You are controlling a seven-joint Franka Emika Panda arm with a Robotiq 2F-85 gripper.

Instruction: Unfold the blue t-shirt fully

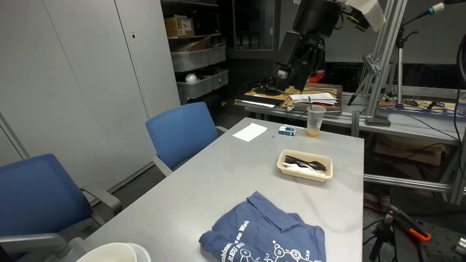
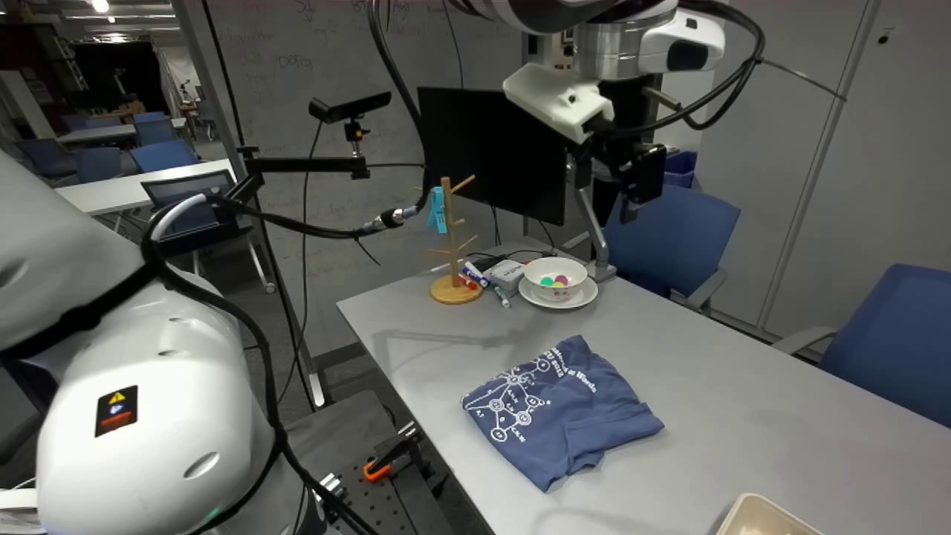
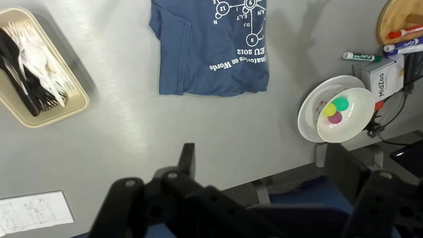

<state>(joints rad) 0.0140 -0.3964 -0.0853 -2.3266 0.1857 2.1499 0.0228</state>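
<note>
The gripper (image 3: 261, 148) hangs above the grey table (image 3: 125, 158), jaws spread wide with nothing between them. Well apart from it, the blue T-shirt (image 3: 211, 49) lies folded on the tabletop, likely light, limp and hard to damage; its hemmed flap (image 3: 173, 59), probably a sleeve, looks best to pinch. White print (image 3: 221, 67) includes "on Words" and "EU 2012"; beyond, a small box (image 3: 380, 78) reads "MidZoo".

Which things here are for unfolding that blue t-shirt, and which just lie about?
For the job:
blue t-shirt, folded
robot's fingers, open and empty

Just lying about:
cutlery in a tray
balls in a bowl on a plate
markers
wooden stand with blue clip
plastic cup
</note>
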